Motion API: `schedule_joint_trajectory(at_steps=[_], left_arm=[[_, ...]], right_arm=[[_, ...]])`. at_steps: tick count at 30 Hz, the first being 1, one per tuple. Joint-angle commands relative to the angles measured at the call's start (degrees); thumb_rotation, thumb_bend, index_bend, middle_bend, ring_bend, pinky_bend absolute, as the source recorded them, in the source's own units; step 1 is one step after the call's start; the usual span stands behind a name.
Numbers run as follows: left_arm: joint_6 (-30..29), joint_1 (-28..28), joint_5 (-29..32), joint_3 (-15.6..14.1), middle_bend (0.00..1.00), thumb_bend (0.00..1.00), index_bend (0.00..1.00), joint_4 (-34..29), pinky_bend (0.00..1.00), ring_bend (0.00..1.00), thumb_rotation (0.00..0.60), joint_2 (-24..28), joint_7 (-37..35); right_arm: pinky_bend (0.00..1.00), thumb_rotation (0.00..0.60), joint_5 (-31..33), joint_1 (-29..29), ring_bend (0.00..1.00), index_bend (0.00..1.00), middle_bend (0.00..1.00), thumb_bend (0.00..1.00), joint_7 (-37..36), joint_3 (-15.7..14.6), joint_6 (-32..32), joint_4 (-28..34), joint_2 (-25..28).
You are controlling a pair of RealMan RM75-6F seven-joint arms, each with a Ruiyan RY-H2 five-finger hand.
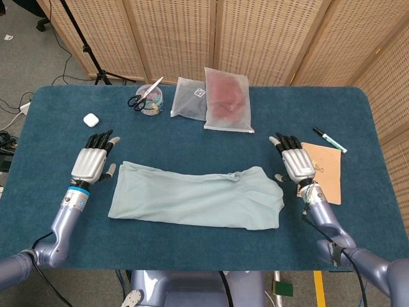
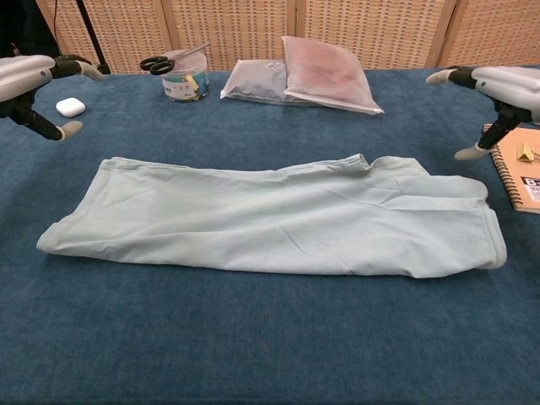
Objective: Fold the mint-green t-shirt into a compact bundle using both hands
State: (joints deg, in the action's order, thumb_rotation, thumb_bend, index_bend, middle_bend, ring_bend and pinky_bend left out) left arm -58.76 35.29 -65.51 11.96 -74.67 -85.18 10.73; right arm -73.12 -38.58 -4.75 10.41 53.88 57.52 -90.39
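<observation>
The mint-green t-shirt (image 1: pixel 195 197) (image 2: pixel 270 217) lies flat on the blue table as a long folded band, running left to right. My left hand (image 1: pixel 91 161) (image 2: pixel 34 80) hovers just off the shirt's left end, fingers spread, holding nothing. My right hand (image 1: pixel 294 162) (image 2: pixel 494 89) hovers beyond the shirt's right end, partly over the notebook, fingers spread and empty. Neither hand touches the cloth.
A brown notebook (image 1: pixel 327 174) with a binder clip lies at the right, a marker pen (image 1: pixel 329 139) behind it. Two plastic bags (image 1: pixel 217 99), a tub with scissors (image 1: pixel 147 97) and a white earbud case (image 1: pixel 91 119) stand at the back.
</observation>
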Motion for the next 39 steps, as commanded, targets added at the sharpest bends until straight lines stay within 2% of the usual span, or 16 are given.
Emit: schedule_joint_trajectory(at_steps=[1, 9, 15, 17, 22, 27, 39], left_arm=[[-0.94, -0.83, -0.91, -0.53, 0.0, 0.43, 0.0, -0.82, 0.0, 0.0, 0.6, 1.03, -0.83], [-0.52, -2.13, -1.49, -1.85, 0.0, 0.42, 0.0, -0.67, 0.0, 0.0, 0.6, 2.92, -2.36], [2.67, -1.64, -0.63, -2.42, 0.0, 0.41, 0.0, 0.9, 0.0, 0.0, 0.6, 2.74, -3.42], [5.27, -0.41, 0.44, -2.47, 0.0, 0.41, 0.0, 2.87, 0.0, 0.0, 0.6, 1.46, -2.61], [7.81, 1.24, 2.39, -2.17, 0.0, 0.41, 0.0, 5.4, 0.0, 0.0, 0.6, -1.12, -0.82], [8.79, 2.46, 3.94, -1.72, 0.0, 0.41, 0.02, 7.11, 0.0, 0.0, 0.6, -3.26, 1.03], [10.6, 4.77, 7.91, -0.45, 0.0, 0.41, 0.23, 9.39, 0.0, 0.0, 0.6, -6.65, 4.45]], right_arm=[[0.0, 0.6, -0.85, 3.29, 0.0, 0.0, 0.0, 0.1, 2.28, 0.48, 6.15, 6.12, 4.0], [0.0, 0.6, -5.89, 10.14, 0.0, 0.0, 0.0, 0.1, 2.62, -2.68, 15.88, 19.27, 13.02], [0.0, 0.6, -10.02, 15.24, 0.0, 0.0, 0.0, 0.1, 2.06, -6.3, 21.51, 25.89, 18.28], [0.0, 0.6, -11.83, 18.15, 0.0, 0.0, 0.0, 0.1, 2.02, -8.53, 24.42, 27.65, 19.81], [0.0, 0.6, -14.32, 21.82, 0.0, 0.0, 0.0, 0.1, 4.13, -9.93, 29.62, 27.08, 19.55], [0.0, 0.6, -16.66, 23.45, 0.0, 0.0, 0.0, 0.1, 6.97, -9.81, 33.32, 24.12, 17.77], [0.0, 0.6, -17.95, 24.16, 0.0, 0.0, 0.0, 0.09, 5.03, -8.99, 33.57, 23.71, 17.73]])
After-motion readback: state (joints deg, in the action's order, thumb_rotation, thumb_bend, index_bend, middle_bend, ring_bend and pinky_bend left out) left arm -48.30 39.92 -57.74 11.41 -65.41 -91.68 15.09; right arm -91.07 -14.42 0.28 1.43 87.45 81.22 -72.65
